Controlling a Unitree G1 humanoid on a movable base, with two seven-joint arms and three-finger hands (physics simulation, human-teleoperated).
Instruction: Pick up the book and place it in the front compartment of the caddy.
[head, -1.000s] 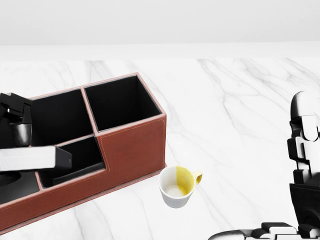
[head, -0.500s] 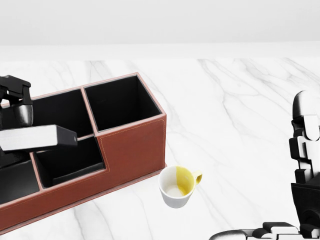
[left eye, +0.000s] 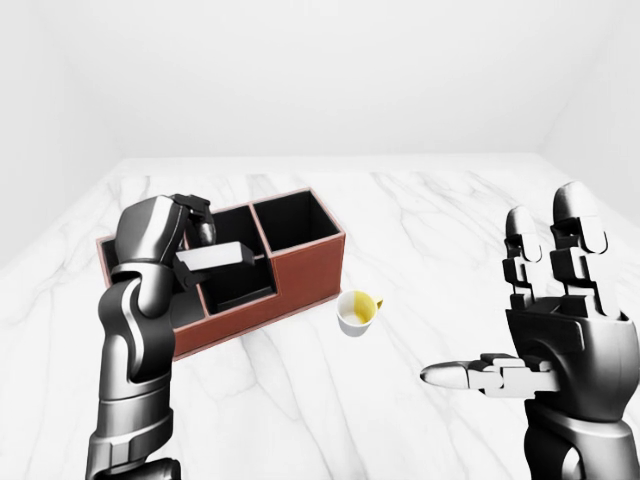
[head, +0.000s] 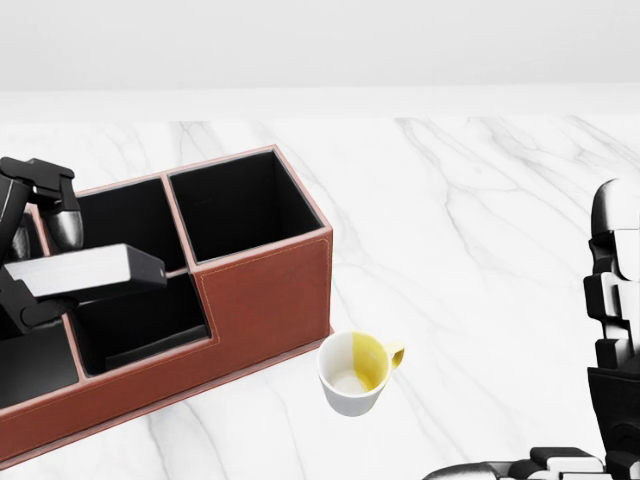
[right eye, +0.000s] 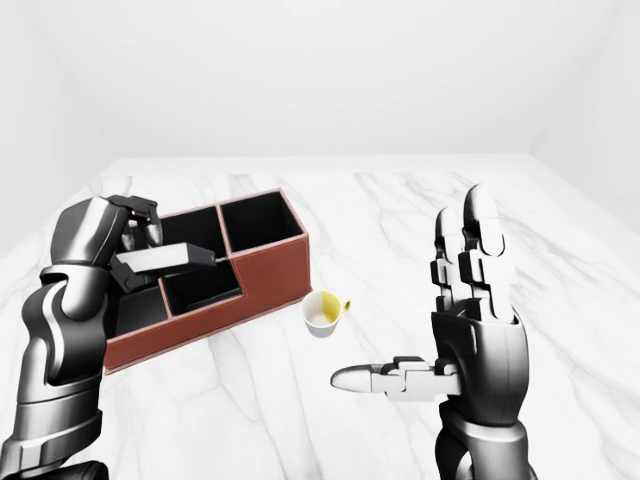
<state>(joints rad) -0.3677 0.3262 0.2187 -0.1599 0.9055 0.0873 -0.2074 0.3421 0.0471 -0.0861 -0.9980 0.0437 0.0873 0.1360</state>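
Grey book (head: 85, 271) between left fingers (head: 62, 215)

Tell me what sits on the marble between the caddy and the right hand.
Only the yellow-and-white mug, just off the caddy corner. From there to the open right hand the marble is bare, clearest in the left-eye view.

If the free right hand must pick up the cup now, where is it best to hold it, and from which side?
Probably by the rim or body, coming from the head view's right. The cup stands upright and open-topped on the marble table, with its small yellow handle pointing right, toward the open right hand. The caddy stands close on its left, so that side is cramped.
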